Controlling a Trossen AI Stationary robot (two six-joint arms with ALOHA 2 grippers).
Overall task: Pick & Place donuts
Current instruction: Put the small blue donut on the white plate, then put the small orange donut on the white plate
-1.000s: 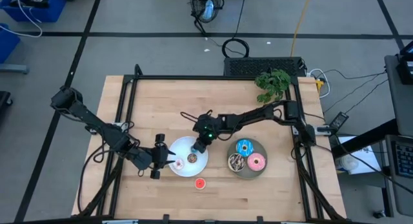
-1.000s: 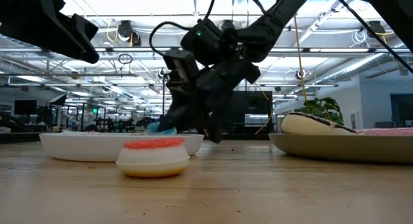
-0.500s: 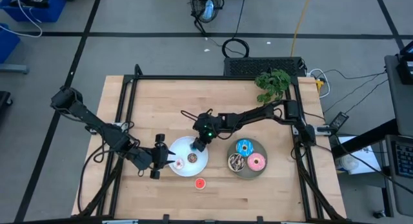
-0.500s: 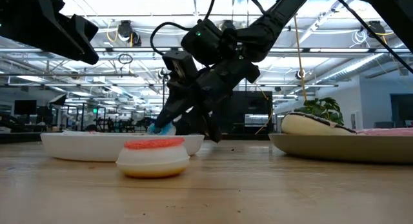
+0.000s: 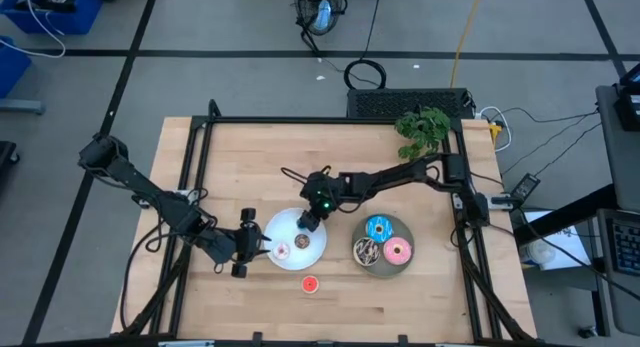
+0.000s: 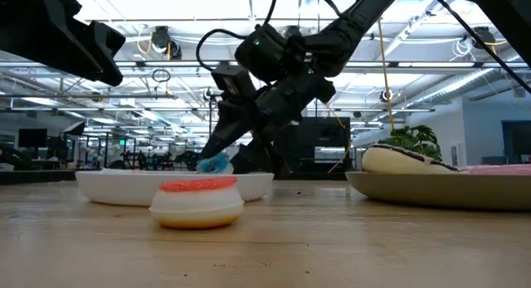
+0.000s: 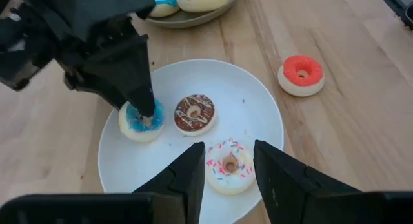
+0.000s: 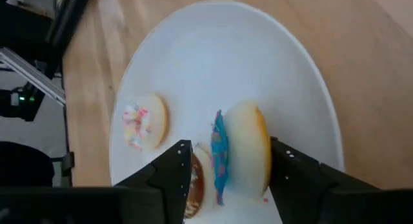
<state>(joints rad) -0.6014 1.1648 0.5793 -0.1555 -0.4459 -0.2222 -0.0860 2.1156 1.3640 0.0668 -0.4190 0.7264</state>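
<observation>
The small blue donut [image 8: 235, 153] stands on edge on the white plate [image 8: 258, 62].

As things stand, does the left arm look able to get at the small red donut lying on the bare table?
Probably yes: the red donut lies alone on the wood beside the white plate, nothing over it, with the left pincer nearby.

1. We note a white plate [image 5: 290, 230] near the middle of the wooden table [image 5: 250, 157].
2. We see a grey plate [image 5: 400, 267] to its right.
3. A green plant [image 5: 424, 129] sits at the far right corner.
</observation>
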